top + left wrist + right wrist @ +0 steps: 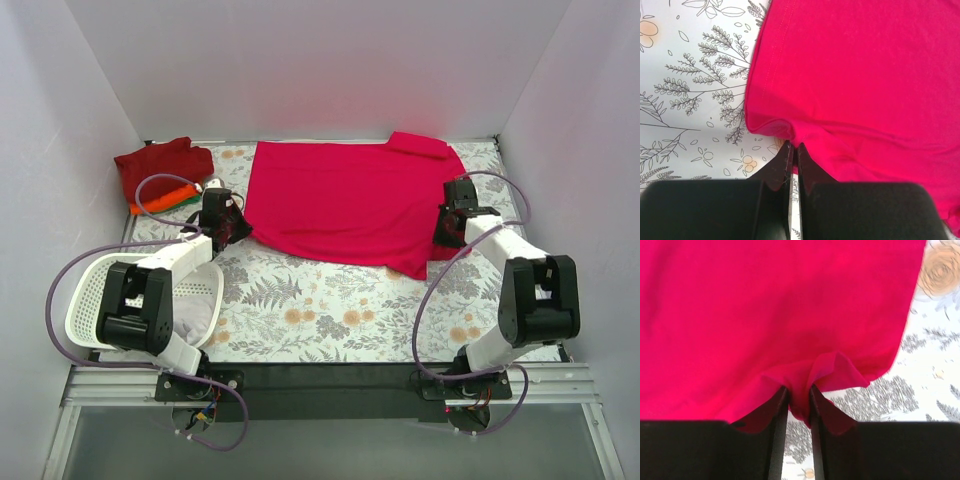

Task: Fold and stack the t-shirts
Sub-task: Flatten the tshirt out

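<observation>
A bright pinkish-red t-shirt (345, 205) lies spread across the far half of the table. My left gripper (232, 228) is shut on its left edge, and the left wrist view shows the hem (775, 127) pinched between the black fingertips (785, 162). My right gripper (447, 232) is shut on the shirt's right edge, where a bunched fold of cloth (802, 390) sits between its fingers (777, 410). A darker red t-shirt (160, 165) lies folded at the far left on top of an orange one (160, 202), with a sliver of green beside them.
A white lattice basket (100, 300) stands at the near left under the left arm, with pale cloth inside. The floral tablecloth (330, 310) covers the table. White walls close in the back and both sides.
</observation>
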Motion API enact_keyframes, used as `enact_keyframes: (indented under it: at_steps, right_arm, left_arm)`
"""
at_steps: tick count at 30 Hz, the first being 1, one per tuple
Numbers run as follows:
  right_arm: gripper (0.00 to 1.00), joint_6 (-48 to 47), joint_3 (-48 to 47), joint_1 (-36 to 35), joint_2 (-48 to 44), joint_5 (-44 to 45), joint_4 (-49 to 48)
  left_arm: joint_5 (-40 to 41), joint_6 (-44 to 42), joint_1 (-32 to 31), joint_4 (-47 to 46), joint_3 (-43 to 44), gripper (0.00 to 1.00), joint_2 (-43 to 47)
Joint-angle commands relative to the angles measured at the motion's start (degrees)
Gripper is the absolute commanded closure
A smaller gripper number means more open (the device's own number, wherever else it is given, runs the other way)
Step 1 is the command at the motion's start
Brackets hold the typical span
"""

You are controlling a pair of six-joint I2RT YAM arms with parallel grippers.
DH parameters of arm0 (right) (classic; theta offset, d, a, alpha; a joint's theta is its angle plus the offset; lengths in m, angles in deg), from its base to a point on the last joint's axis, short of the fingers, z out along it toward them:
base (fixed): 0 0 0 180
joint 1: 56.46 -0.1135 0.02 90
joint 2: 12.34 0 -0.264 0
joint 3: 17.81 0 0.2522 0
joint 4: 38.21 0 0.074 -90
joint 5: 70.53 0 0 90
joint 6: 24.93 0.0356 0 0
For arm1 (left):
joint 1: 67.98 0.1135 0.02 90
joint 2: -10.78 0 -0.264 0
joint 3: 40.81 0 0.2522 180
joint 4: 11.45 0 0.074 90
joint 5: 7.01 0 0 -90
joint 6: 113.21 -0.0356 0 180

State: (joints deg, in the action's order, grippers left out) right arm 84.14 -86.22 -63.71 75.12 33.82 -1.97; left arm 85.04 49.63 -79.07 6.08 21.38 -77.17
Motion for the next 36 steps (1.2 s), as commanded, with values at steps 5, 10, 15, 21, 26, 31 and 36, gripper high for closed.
enact_keyframes:
  at_steps: [5,10,15,21,26,31,36]
  right_arm:
    - [0.66,-1.8,-5.2,2.2,0.4,-10.1,-1.7]
    - [0.58,-1.5,-5.5,3.3,-4.0,-18.0,-2.6]
    - [0.58,-0.9,-3.3,4.0,-7.6,-19.6,-3.0]
    - [0.57,-1.1,6.5,3.9,-18.4,-11.2,-3.2]
    - [0.57,-0.2,13.0,3.9,-20.5,-14.0,-4.3]
    - [0.64,0.6,16.5,3.4,-19.1,-18.3,-7.2]
    - [0.66,1.3,17.8,2.2,-16.5,-17.5,-8.7]
  left_arm:
    - [-0.5,-0.8,0.2,-1.4,0.6,1.0,0.0]
    - [-1.3,-0.7,0.2,-1.8,0.4,1.0,-0.3]
    - [-1.2,-0.7,0.3,-1.8,0.1,1.0,0.1]
    - [-0.5,-0.8,0.3,-1.8,-0.1,1.0,0.6]
    - [-1.1,-0.6,0.3,-1.7,0.2,1.0,0.0]
    - [-1.5,-0.5,0.2,-1.8,-0.2,1.0,0.7]
    - [-1.1,-0.8,0.3,-1.5,-0.5,1.0,1.8]
